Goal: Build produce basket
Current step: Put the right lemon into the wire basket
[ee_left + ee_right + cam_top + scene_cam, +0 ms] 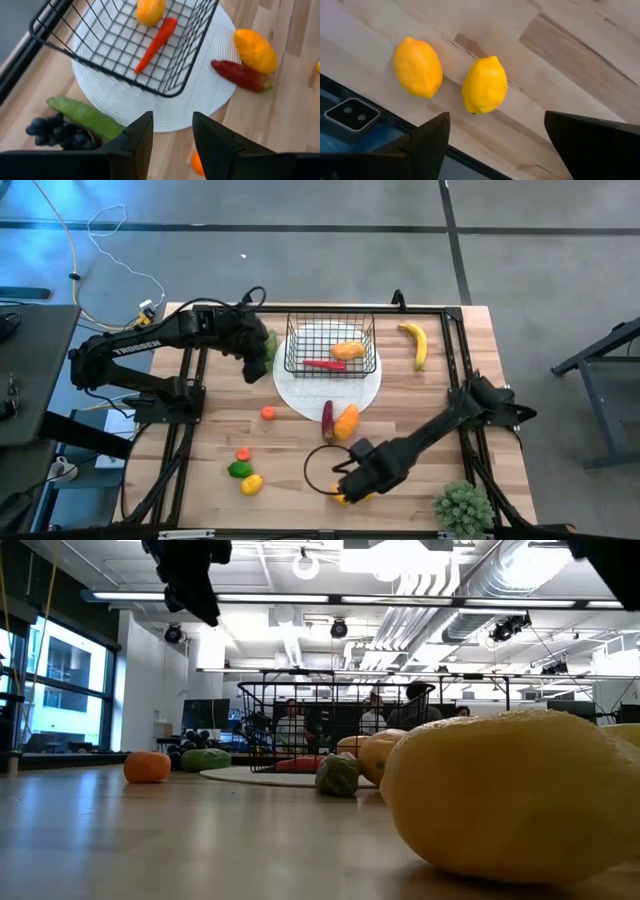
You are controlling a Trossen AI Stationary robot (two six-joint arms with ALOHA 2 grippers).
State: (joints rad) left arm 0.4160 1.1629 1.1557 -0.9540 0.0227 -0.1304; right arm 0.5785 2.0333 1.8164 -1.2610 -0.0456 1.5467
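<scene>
Presently the right gripper (492,145) hangs low over the near edge of the bench (440,395), jaws spread wide and empty, with two lemons (484,85) lying just ahead of them. The nearer lemon sits roughly centred in the gap; the second lemon (418,66) lies close beside it, apart but only just. For a clean pick: descend straight, keep the fingers clear of the neighbour, close across the lemon's short axis, since the smooth rounded skin will likely squirt out along the long one.

Left gripper (172,137) hovers beside the wire basket (331,345), jaws narrowly parted, holding nothing; green pod (87,117) and dark grapes (55,132) below it. The basket stands on a white disc (330,392), holding an orange fruit (348,351) and a red pepper (323,364). Much produce remains out, banana (416,343) included.
</scene>
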